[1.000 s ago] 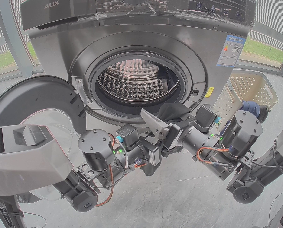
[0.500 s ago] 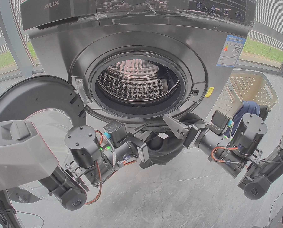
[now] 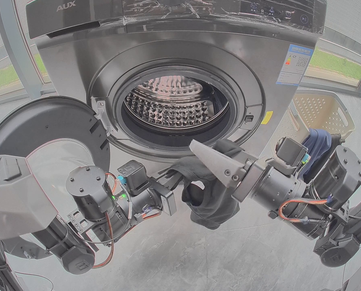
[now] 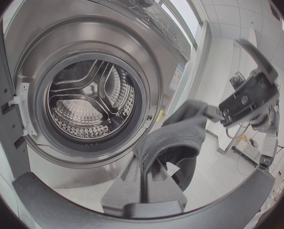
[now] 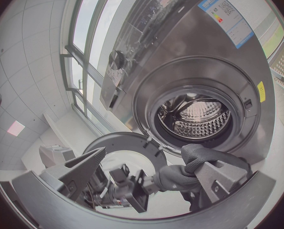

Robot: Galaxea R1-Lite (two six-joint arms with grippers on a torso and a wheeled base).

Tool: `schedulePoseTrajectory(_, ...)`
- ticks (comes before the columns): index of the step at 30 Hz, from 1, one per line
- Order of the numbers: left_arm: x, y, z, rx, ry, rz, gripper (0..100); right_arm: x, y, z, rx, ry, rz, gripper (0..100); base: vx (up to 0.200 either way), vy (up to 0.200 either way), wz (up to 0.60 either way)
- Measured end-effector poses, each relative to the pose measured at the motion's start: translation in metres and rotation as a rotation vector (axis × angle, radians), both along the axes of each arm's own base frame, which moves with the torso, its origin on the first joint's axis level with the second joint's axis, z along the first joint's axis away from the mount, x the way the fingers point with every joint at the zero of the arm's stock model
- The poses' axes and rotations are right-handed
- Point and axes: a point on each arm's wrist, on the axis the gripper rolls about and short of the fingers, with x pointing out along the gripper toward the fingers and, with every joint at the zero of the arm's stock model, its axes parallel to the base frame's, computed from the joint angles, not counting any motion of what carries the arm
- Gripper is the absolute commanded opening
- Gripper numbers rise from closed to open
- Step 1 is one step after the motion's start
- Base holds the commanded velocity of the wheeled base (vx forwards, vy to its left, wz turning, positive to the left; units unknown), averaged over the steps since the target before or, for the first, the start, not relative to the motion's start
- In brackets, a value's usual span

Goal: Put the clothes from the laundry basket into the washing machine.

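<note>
Just below drum rim (image 3: 148,149), garment (image 3: 208,192) hangs.

Pale grey marbled floor (image 3: 212,259), grey window post (image 3: 12,41), tall windows (image 5: 84,26), green grass outside (image 3: 336,63).

A pale grey, stone-veined floor (image 3: 196,255) of large polished tiles, crossed by thin joint lines, carries two things. The steel-grey front-loading washing machine (image 3: 176,49) stands at the floor's far edge, in front of the windows. Its round door is swung open to the left, above the tiles. The beige perforated laundry basket (image 3: 330,110) stands just beside the machine's right flank, also at the far edge. The basket's base is hidden, so its footing cannot be made out.
</note>
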Motion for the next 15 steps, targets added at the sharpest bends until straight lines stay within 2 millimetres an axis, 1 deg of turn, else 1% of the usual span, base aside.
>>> schedulePoseTrajectory(4, -0.008, 0.006, -0.001, 0.012, 0.014, -0.008, 0, 0.003, 0.004, 0.014, 0.050, -0.019, -0.032, 100, 0.000, 0.000, 0.00)
schedulePoseTrajectory(7, -0.015, 0.010, 0.000, 0.020, 0.020, -0.020, 0, 0.008, 0.006, 0.020, 0.062, -0.009, -0.082, 100, 0.000, 0.000, 0.00)
schedulePoseTrajectory(10, -0.019, 0.012, 0.001, 0.022, 0.021, -0.026, 0, 0.012, 0.008, 0.020, 0.041, 0.030, -0.134, 100, 0.000, 0.000, 0.00)
schedulePoseTrajectory(15, -0.021, 0.014, 0.006, 0.013, 0.010, -0.026, 0, 0.018, 0.011, 0.003, -0.066, 0.188, -0.205, 100, 0.000, 0.000, 0.00)
